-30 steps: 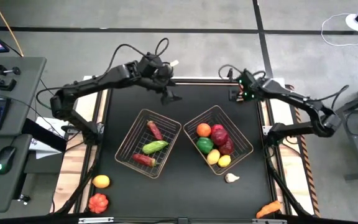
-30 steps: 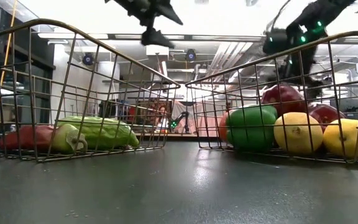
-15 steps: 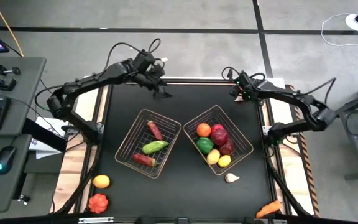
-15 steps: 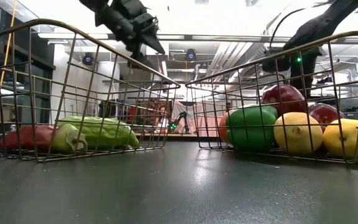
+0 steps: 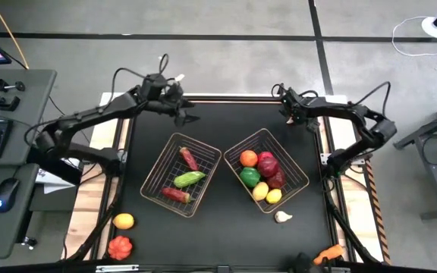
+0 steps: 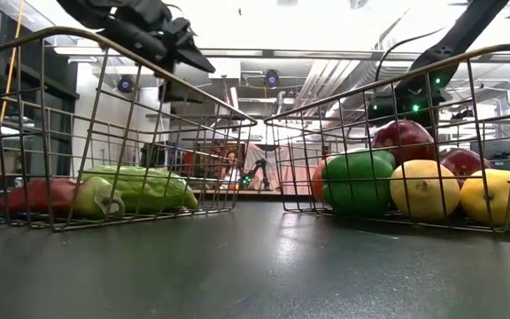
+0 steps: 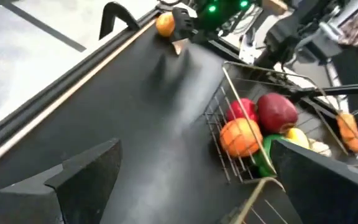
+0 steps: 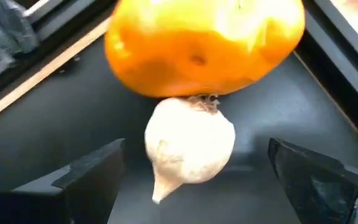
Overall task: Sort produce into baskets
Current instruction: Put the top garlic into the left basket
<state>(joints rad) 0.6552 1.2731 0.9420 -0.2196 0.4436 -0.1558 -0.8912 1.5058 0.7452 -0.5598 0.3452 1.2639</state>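
Note:
Two wire baskets stand mid-table. The left basket (image 5: pixel 155 164) holds red and green vegetables (image 5: pixel 189 179). The right basket (image 5: pixel 300 173) holds an orange, red, green and yellow fruits (image 5: pixel 258 176). My left gripper (image 5: pixel 187 117) hangs open and empty above the table's far left part, beyond the left basket. My right gripper (image 5: pixel 286 112) is open, low at the far right corner. Its fingers stand on either side of a white garlic (image 8: pixel 188 146) that lies on the table against an orange fruit (image 8: pixel 204 43). Both also show in the left wrist view, the fruit (image 7: pixel 165 23) beside the garlic (image 7: pixel 179 47).
Loose produce lies near the front edge: an orange-yellow fruit (image 5: pixel 124 221), a red ribbed one (image 5: pixel 120 246), a white garlic (image 5: pixel 283 217) and a carrot (image 5: pixel 328 255). A desk with a keyboard and mouse (image 5: pixel 4 193) stands left of the table.
My left gripper has drawn back toward the table's left edge, staying open and empty. My right gripper has gone down and toward the far right corner, over the garlic and the orange fruit.

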